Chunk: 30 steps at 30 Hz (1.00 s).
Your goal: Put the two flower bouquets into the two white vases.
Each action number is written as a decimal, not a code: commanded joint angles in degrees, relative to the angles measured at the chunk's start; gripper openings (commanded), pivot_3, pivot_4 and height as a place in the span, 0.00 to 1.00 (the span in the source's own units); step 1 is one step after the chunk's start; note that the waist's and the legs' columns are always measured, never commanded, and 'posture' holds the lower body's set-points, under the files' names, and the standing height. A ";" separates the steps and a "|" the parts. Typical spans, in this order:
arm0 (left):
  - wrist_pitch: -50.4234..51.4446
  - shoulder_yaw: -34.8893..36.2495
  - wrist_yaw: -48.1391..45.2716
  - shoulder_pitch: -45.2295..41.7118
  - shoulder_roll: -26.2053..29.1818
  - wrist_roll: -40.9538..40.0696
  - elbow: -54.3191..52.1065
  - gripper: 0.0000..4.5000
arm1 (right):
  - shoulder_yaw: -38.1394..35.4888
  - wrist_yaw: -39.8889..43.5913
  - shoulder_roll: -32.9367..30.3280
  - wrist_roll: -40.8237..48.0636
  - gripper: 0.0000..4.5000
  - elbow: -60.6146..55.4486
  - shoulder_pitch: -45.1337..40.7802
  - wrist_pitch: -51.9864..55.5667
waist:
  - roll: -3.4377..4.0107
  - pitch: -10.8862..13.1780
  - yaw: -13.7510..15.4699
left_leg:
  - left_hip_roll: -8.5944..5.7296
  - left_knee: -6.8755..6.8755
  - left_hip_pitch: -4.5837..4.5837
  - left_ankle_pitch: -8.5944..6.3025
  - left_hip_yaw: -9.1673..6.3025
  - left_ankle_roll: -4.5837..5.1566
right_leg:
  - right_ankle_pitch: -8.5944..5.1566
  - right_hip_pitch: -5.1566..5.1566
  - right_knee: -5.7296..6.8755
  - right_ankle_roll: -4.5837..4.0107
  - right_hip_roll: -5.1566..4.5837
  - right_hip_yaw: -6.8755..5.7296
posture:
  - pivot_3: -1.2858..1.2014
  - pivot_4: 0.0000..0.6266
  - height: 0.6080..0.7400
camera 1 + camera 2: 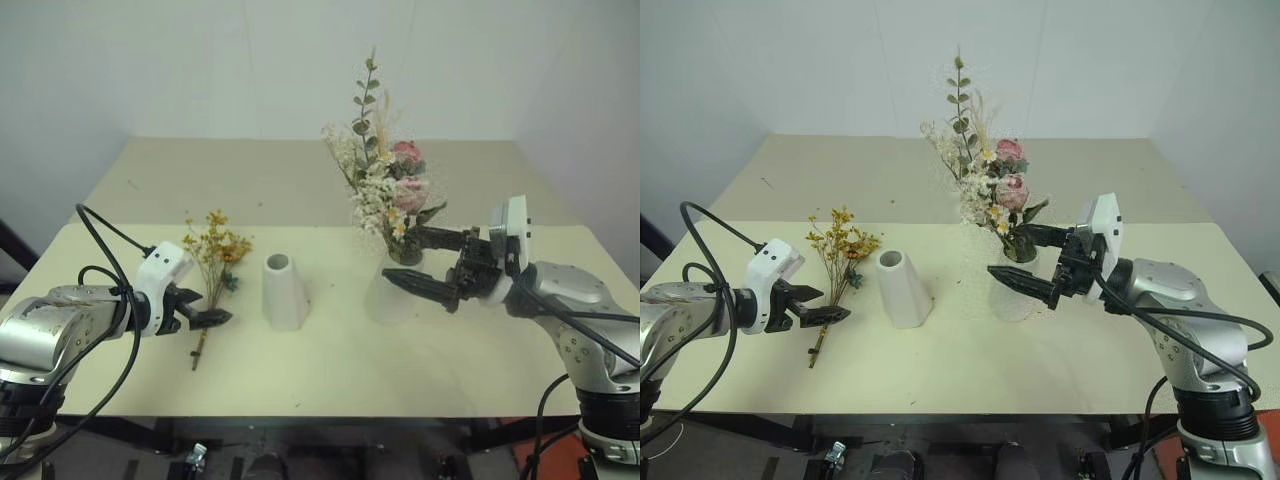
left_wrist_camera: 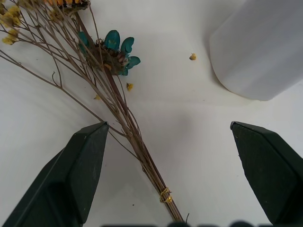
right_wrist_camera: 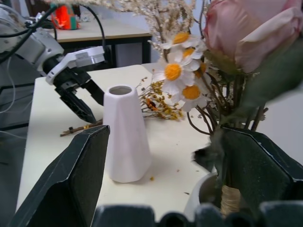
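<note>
Item one: bouquet of pink roses, white sprays and a green eucalyptus sprig [image 1: 385, 175], recorded standing upright in the wider matte white tapered vase [image 1: 385, 298] on the right half of the cream table [image 1: 340, 375]. The right gripper [image 1: 432, 264] was held level at that vase's mouth with black fingers spread, one finger before the stems and one behind; nothing was seen to be pinched. Item two: bouquet of tiny yellow-orange blossoms on thin brown stems [image 1: 213, 262], found lying flat on the table left of the slim white cone vase [image 1: 283, 291], blossoms away from the robot, bound stem ends toward it. The slim vase was recorded upright and empty. The left gripper [image 1: 200, 312] was noted spread wide and empty, poised close over the lower stems, which ran between its two fingers.
</note>
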 commanded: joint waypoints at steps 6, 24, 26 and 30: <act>-1.31 1.78 -0.39 0.27 0.94 0.14 -1.27 1.00 | -2.05 -3.86 -1.13 -1.45 0.96 -0.01 -1.54 1.36 | 0.00 0.00 0.01 | -0.01 0.00 -0.02 0.00 0.01 0.00 | 0.00 -0.01 -0.01 -0.01 -0.01 0.01 | 0.52 0.24 1.00; -3.07 0.60 -1.84 0.14 1.62 0.77 -0.04 1.00 | -8.71 14.04 -15.01 3.66 0.96 -0.84 4.35 1.76 | 0.00 0.00 -0.09 | -0.01 0.00 0.01 0.00 0.00 0.00 | -0.01 0.02 -0.01 0.00 -0.01 0.01 | 0.52 0.24 1.00; -2.94 0.44 -1.56 0.08 1.33 0.87 0.18 1.00 | -7.86 15.73 -15.08 4.09 0.96 -1.23 4.07 1.43 | 0.00 0.00 -0.11 | -0.01 0.00 0.01 0.00 0.01 0.00 | -0.01 0.02 -0.01 0.00 -0.01 0.01 | 0.52 0.24 1.00; -1.83 0.47 -0.85 0.00 0.61 0.95 0.12 1.00 | -6.09 17.05 -14.33 3.79 0.96 -1.78 2.64 0.71 | 0.00 0.00 -0.01 | -0.01 0.00 0.01 0.00 0.01 0.00 | -0.01 0.02 -0.01 0.00 -0.02 0.00 | 0.52 0.24 1.00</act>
